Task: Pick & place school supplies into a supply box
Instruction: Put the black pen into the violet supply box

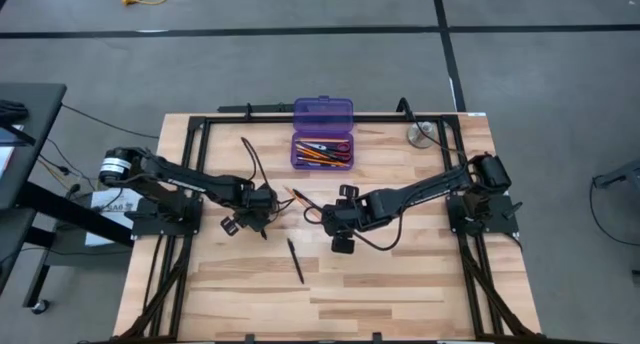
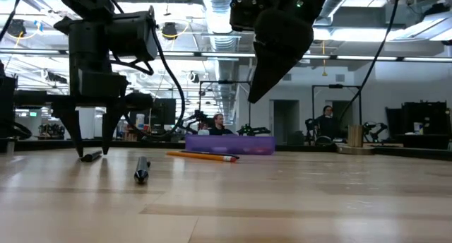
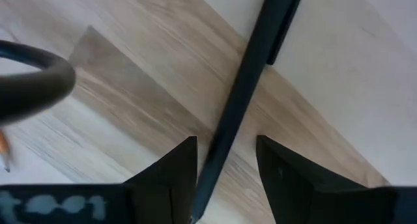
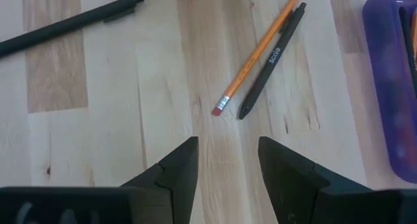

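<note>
My left gripper (image 3: pixel 225 142) (image 2: pixel 92 152) is low over the table, left of centre. It is open, with one finger on each side of a black pen (image 3: pixel 244 87) that lies flat on the wood. My right gripper (image 4: pixel 228 142) (image 1: pixel 330 216) hangs open above the table's middle and holds nothing. Just beyond it an orange pencil (image 4: pixel 257 55) and a black pen (image 4: pixel 270 61) lie side by side. Another black pen (image 1: pixel 296 261) lies nearer the near edge. The purple supply box (image 1: pixel 322 150) sits at the far side with its lid open and several pencils and pens inside.
A round silver-grey metal disc (image 1: pixel 420 134) rests near the far right corner. A dark frame (image 1: pixel 190 134) runs along the table's edges. Bare wood fills the near half of the table. People sit in the room beyond the table (image 2: pixel 219 123).
</note>
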